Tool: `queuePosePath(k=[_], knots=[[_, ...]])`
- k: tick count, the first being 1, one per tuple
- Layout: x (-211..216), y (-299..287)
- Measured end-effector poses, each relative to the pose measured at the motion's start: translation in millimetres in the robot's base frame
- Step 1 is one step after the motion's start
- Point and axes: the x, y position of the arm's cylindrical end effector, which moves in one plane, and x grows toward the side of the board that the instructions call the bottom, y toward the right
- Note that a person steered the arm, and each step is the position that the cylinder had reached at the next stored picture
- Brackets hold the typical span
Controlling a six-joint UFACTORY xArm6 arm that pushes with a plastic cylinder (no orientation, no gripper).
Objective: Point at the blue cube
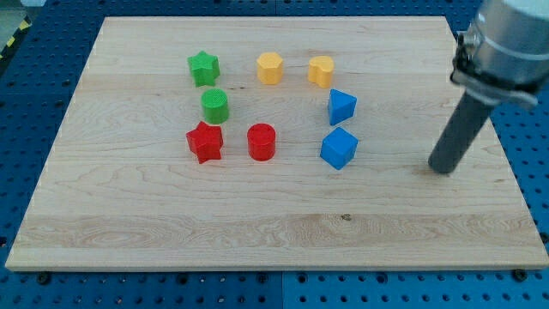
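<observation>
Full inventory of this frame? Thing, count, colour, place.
green star: 1, green, top left of the group
green cylinder: 1, green, below the green star
red star: 1, red, bottom left of the group
red cylinder: 1, red, right of the red star
yellow blocks: 2, yellow, top row, shapes unclear
upper blue block: 1, blue, below the right yellow
blue cube: 1, blue, lowest on the right
wooden board: 1, light wood, under everything
my tip: 1, dark, right of the blue cube, apart from it

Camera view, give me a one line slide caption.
My tip moves just over the wooden board, at the view's right of the blue cube, apart from it.
</observation>
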Motion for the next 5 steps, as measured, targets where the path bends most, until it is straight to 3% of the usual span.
queuePosePath(k=[1, 2, 5], knots=[[37, -66], [37, -122], [16, -119]])
